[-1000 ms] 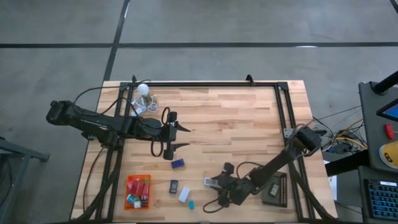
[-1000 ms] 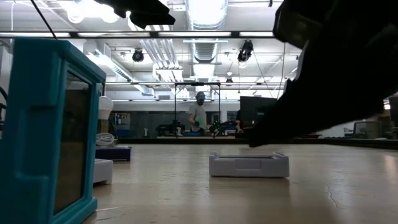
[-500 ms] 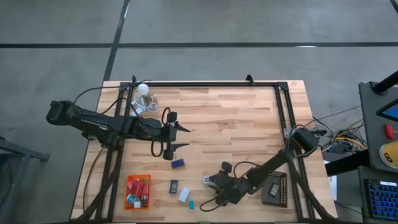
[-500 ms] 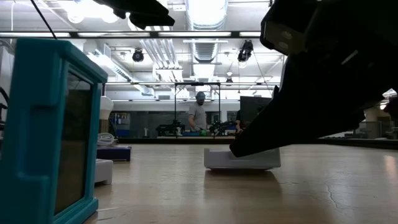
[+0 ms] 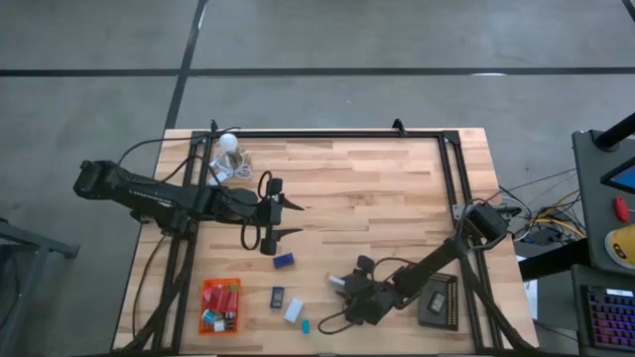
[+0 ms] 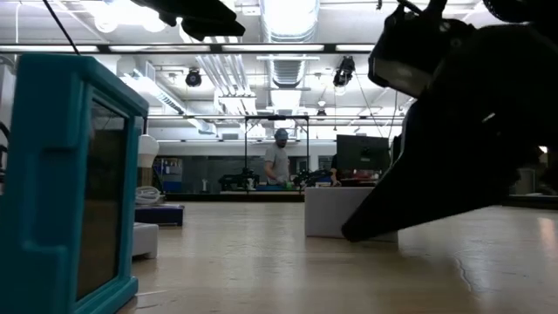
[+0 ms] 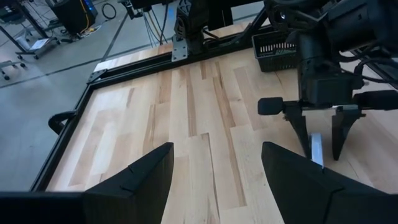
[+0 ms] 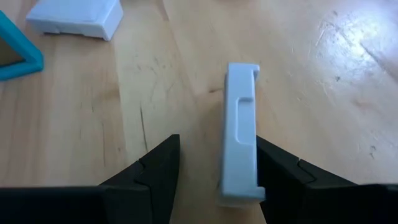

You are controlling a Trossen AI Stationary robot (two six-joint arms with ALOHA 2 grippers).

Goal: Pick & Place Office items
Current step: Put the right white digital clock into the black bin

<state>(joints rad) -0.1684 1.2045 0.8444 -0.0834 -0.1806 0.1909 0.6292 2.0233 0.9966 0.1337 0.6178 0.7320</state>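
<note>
White block (image 8: 241,134) on edge, touching one finger of the open right gripper (image 8: 214,171); left gripper (image 5: 289,219) open.

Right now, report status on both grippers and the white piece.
Left gripper open, waiting aloft. Right gripper open, low, straddling white piece. Piece on edge, against one finger, not clamped. White block, teal frame nearby, clear.

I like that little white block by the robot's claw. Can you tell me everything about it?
The white block is a small pale rectangular piece that looks like plastic, with a notch at one end and a shallow recess along one side. It stands on edge on the wooden table, between the fingers of the right gripper, with one finger against its side. A gap separates it from the other finger.
</note>
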